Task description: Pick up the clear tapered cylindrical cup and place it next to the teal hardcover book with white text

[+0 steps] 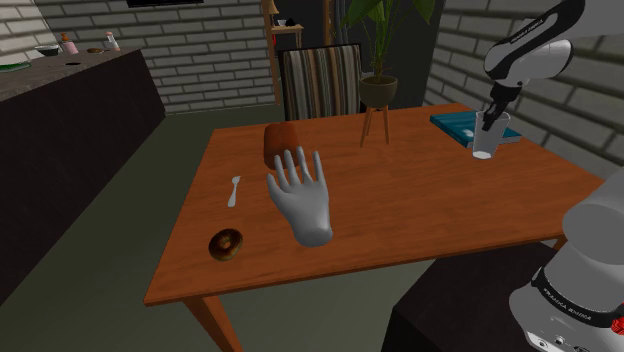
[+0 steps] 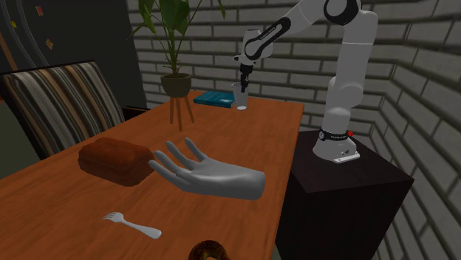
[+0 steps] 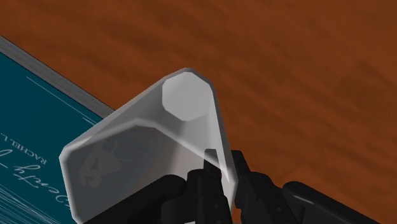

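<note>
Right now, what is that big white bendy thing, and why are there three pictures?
It is a white robot arm with dark joints, standing on a black box. Two pictures come from cameras placed around the brown wooden table; the third comes from a camera on the arm's hand, looking along its black end effector. The end effector pinches the wall of a clear tapered cup, right beside a teal hardcover book with white writing. Also on the table: a grey model hand, a brown loaf, a small pale fork, a brown doughnut and a green potted plant on a little stand.
</note>
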